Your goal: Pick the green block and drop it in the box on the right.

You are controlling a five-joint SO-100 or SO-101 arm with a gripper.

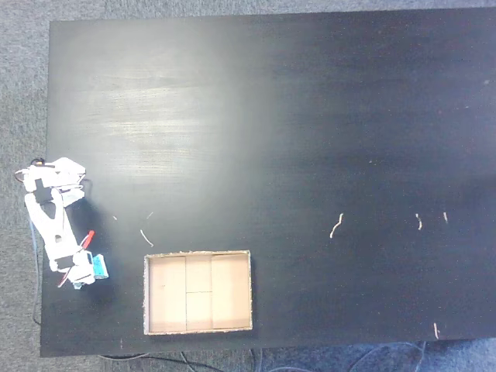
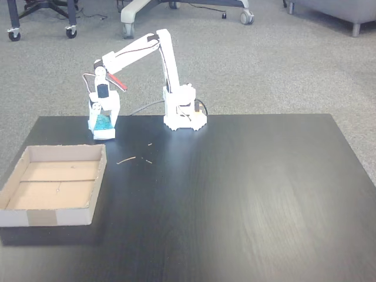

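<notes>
1. The white arm (image 2: 158,64) stands at the far edge of the black table (image 2: 235,194) and bends down toward one corner.
2. The gripper (image 2: 104,130) points down, and its tips are at the table top or just above it.
3. The green block (image 2: 103,122) sits between the gripper's two fingers, and they are closed on it.
4. In a fixed view from above, the green block (image 1: 99,266) is just left of the box (image 1: 198,332), near it but not inside.
5. The box (image 2: 41,217) is a low brown cardboard tray with flap lines on its floor.
6. Small pale scraps (image 1: 335,225) lie on the table.
</notes>
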